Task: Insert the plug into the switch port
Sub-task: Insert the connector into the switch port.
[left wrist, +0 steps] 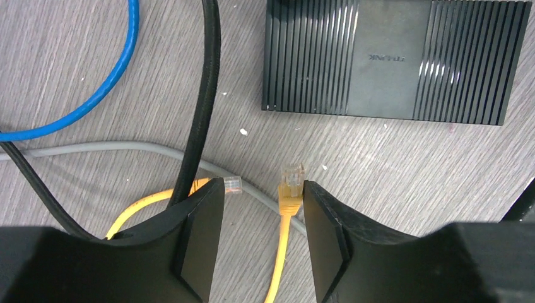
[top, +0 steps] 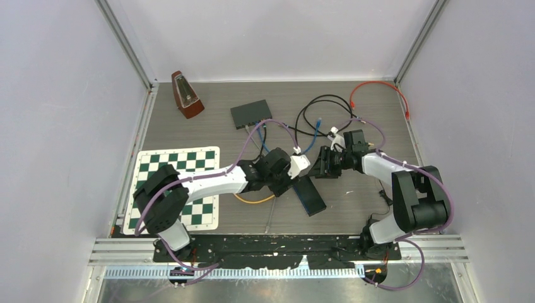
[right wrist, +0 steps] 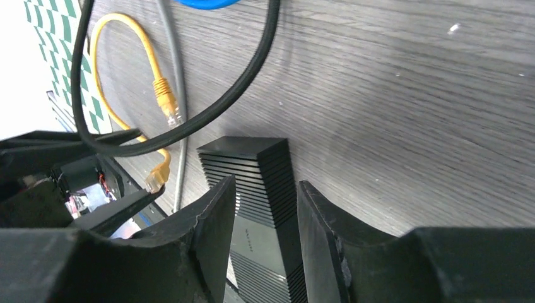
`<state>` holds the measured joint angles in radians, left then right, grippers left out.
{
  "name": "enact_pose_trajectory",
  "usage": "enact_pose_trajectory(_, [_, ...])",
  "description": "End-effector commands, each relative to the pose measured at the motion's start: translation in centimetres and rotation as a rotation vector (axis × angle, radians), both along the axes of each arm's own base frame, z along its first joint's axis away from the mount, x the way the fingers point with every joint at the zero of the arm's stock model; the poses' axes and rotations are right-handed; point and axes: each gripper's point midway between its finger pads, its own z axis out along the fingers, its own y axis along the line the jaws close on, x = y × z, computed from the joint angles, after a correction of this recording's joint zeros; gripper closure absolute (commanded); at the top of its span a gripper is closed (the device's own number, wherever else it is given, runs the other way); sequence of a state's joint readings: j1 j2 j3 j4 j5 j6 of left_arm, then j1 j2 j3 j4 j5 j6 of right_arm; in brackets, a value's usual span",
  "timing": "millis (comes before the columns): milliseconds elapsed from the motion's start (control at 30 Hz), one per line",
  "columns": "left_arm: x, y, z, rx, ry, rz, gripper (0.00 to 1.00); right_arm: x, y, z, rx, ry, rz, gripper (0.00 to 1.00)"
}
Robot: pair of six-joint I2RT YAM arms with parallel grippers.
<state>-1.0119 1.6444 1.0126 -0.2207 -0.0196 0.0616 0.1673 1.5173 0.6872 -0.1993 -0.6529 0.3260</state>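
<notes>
- Left gripper (left wrist: 264, 189): fingers apart, gripping nothing; we see the yellow plug (left wrist: 291, 184) lying on the table (left wrist: 410, 164) between them, close to one finger.
- Switch (left wrist: 394, 60) lies flat beyond the plug, not touching it.
- Right gripper (right wrist: 265, 183): fingers apart, switch end between them; contact we cannot tell.

Bright, even, diffuse light from above.
Shadows on the table (top: 290, 88) are faint and soft. Glare streaks the ribbed switch (left wrist: 391, 60) in the left wrist view; the right wrist view blows out white at its left edge.
</notes>
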Motion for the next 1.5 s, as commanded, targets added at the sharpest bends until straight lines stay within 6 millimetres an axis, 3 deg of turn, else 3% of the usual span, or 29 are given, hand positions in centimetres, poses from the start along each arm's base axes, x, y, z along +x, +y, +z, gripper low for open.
enact_pose_trajectory(0, [0.8, -1.3, 1.3, -0.081, 0.006, -0.052, 0.49, 0.6, 0.5, 2.9, 0.035, -0.096, 0.05, 0.51])
enact_pose_trajectory(200, [0.9, -1.4, 1.0, -0.097, 0.008, -0.071, 0.49, -0.3, 0.4, 3.2, 0.037, -0.107, 0.068, 0.51])
enact_pose_trajectory(600, [-0.2, -0.1, -0.3, -0.182, 0.07, -0.078, 0.51, -1.1, 1.3, 5.7, 0.097, -0.193, 0.063, 0.5])
enact_pose_trajectory(733, [-0.2, 0.2, -0.5, -0.215, 0.09, -0.067, 0.51, -1.8, 2.7, 5.9, 0.126, -0.205, 0.058, 0.52])
enact_pose_trajectory(1167, [-0.4, 1.3, -0.3, -0.286, 0.097, -0.035, 0.52, -3.3, 10.3, 6.9, 0.232, -0.223, 0.101, 0.49])
enact_pose_trajectory(1400, [-0.6, 1.2, -0.2, -0.326, 0.123, -0.012, 0.53, -3.3, 11.8, 6.3, 0.226, -0.217, 0.119, 0.49])
enact_pose_trajectory(1467, [-0.7, 1.1, -0.2, -0.339, 0.132, -0.01, 0.53, -3.1, 12.0, 6.2, 0.238, -0.22, 0.122, 0.54])
